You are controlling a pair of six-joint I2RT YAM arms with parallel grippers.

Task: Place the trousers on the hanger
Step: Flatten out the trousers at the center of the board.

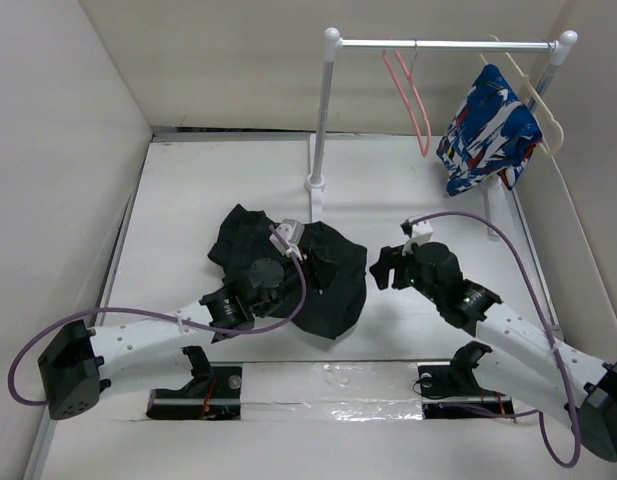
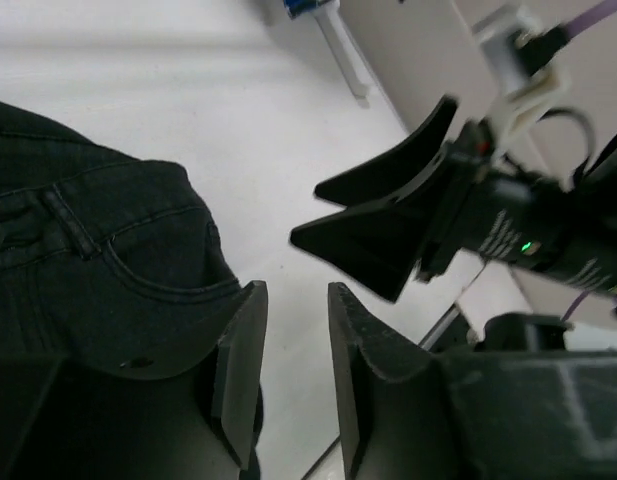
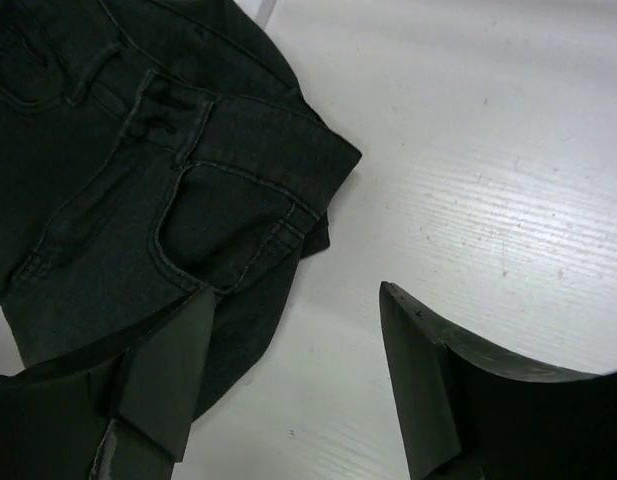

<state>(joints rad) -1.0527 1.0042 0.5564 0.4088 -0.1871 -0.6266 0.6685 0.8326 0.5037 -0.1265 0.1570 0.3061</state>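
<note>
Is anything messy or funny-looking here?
Yes. The trousers lie crumpled in a heap on the table, while the pink hanger hangs bare on the rail. Nothing looks spilled or broken.

The long black fabric trousers (image 1: 333,290) are plain, with seams stitched in the same black, against the bare white tabletop (image 1: 188,210). Along the white tube rail (image 1: 443,44) are the thin pink wire hanger (image 1: 420,115) and a cream-coloured hanger (image 1: 544,110) with a garment patterned in blue, white and red (image 1: 488,130), its motif perhaps brushy streaks, too small to tell. The white-shelled arms (image 1: 138,340) have black joints and purple cables (image 1: 466,213).
</note>
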